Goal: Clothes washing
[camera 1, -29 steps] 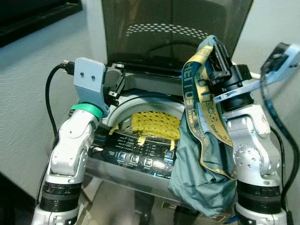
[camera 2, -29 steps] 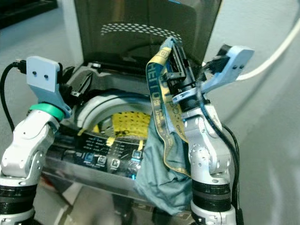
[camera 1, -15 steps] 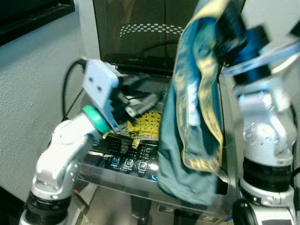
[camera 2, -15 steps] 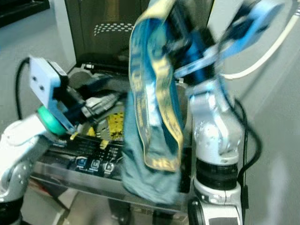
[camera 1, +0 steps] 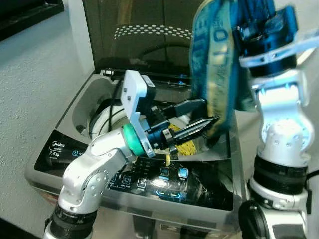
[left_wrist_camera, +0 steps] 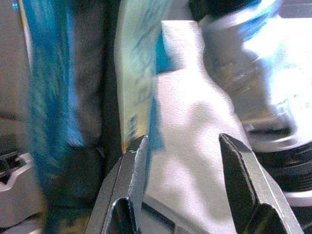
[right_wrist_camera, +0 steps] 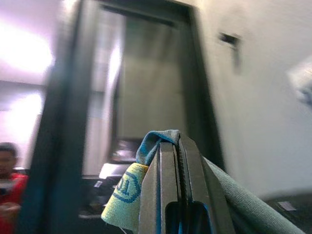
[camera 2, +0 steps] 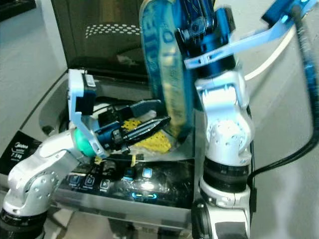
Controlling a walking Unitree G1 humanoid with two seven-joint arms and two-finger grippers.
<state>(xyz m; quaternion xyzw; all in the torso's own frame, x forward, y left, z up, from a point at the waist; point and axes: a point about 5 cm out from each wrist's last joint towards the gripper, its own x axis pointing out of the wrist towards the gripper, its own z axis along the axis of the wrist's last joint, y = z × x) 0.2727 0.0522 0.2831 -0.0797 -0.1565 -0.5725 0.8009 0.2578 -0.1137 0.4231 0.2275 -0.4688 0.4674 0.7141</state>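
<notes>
Holding the teal garment (camera 1: 214, 59) high in my right hand (right_wrist_camera: 171, 146), fingers clamped tight on a fold of its yellow-lettered band, so it hangs over the open washing machine (camera 1: 65, 134) at about 1 o'clock from the drum. My left hand (camera 1: 202, 113) sits spread wide just beside the cloth's lower edge, over the yellow mesh thing (camera 1: 187, 144) in the drum.

Worry: the cloth dangles near the drum's 3 o'clock rim, so letting go now could drape it over the edge instead of inside.

My right wrist view shows the pinch itself plus a person at 8 o'clock; head views show the drum.
</notes>
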